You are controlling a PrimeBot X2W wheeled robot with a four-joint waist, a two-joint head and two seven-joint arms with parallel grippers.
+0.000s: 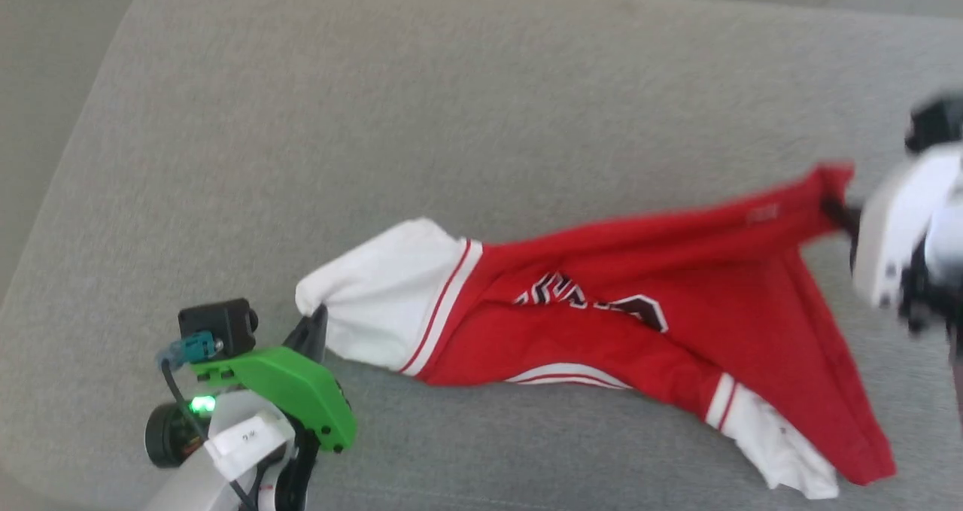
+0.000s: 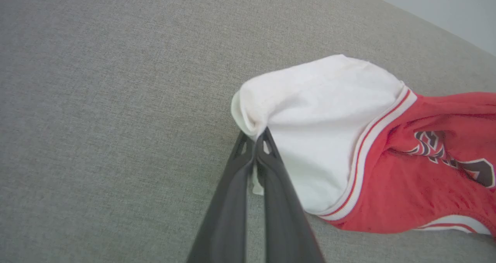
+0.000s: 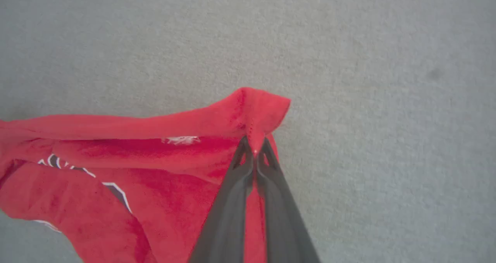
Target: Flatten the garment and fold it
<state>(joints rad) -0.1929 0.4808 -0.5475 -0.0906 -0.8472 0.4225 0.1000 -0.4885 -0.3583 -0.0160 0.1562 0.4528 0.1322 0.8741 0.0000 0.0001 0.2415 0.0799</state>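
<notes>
- Left fingers (image 2: 248, 156) are pressed together on the cuff edge of the shirt's (image 1: 602, 345) white sleeve (image 2: 321, 123). Thin bite, just a small fold of cloth at the tips. A harder pull could slip it out.
- Second sleeve (image 1: 782, 458) lies loose at the shirt's near edge, bunched against the red body. It could get trapped underneath on lay-down and leave a lump in the fold.
- Shirt is on the grey surface (image 1: 301, 120), strung between the two grips as a twisted band, not flat. Lettering (image 1: 594, 300) is creased mid-shirt.
- Right fingers (image 3: 248, 160) are clamped on a red corner (image 3: 263, 108) at the end of the shirt opposite the cuff. Can't tell if one layer or two is pinched. If two, the body won't open out.
- The grips look diagonal across the shirt, sleeve against bottom corner. More tension likely tightens the twist rather than spreading the cloth.
- Right arm is blurred in the head view. If that's a fast pull, a jerk could pop either grip.
</notes>
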